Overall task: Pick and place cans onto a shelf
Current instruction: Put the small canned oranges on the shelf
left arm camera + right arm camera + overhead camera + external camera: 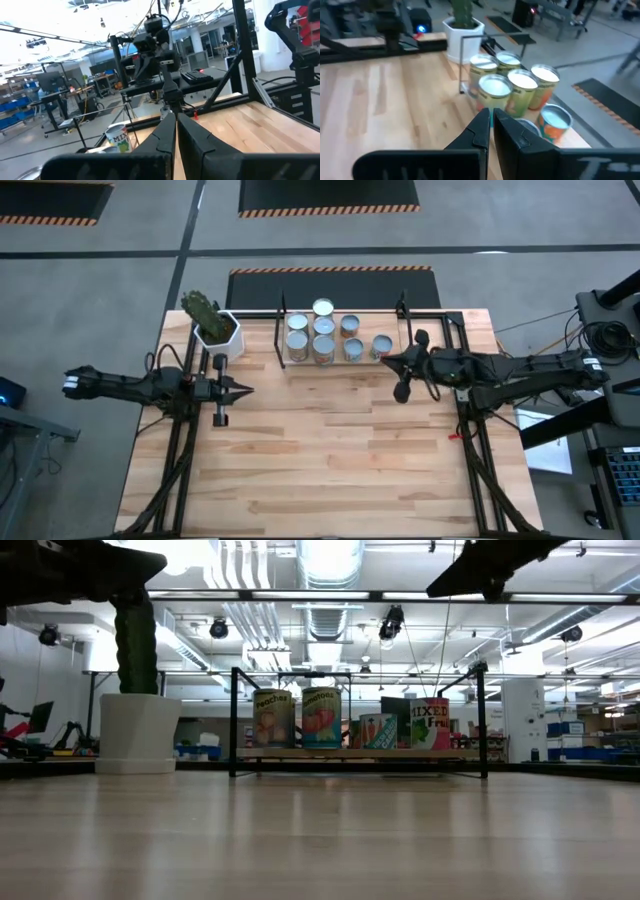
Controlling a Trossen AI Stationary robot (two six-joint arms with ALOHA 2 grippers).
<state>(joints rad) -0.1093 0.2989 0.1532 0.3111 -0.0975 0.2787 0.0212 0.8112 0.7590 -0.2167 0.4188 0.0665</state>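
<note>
Eight cans (323, 337) stand close together on the shelf (340, 360), at the far side of the worktop (320, 450). Seen from above, they sit in short rows, so more of them fit on the small board. The low view shows them upright, labels facing out, between the black posts at each end. No can is left out on the bare wood, so the job looks done, or almost done.

The right pincer (384, 360) hangs in the air just beside the right end of the shelf. Its fingers are squeezed shut with nothing between them. It points at the cans, as its own camera shows, with their shiny tops close in front of it.

The left pincer (247, 389) waits on the left side of the worktop, near the white cactus pot (217, 330). It is clenched too, and it holds nothing. It stays out of the way, so the two arms do not bump.

The cans stand very near each other, so one careless push could knock several over.
</note>
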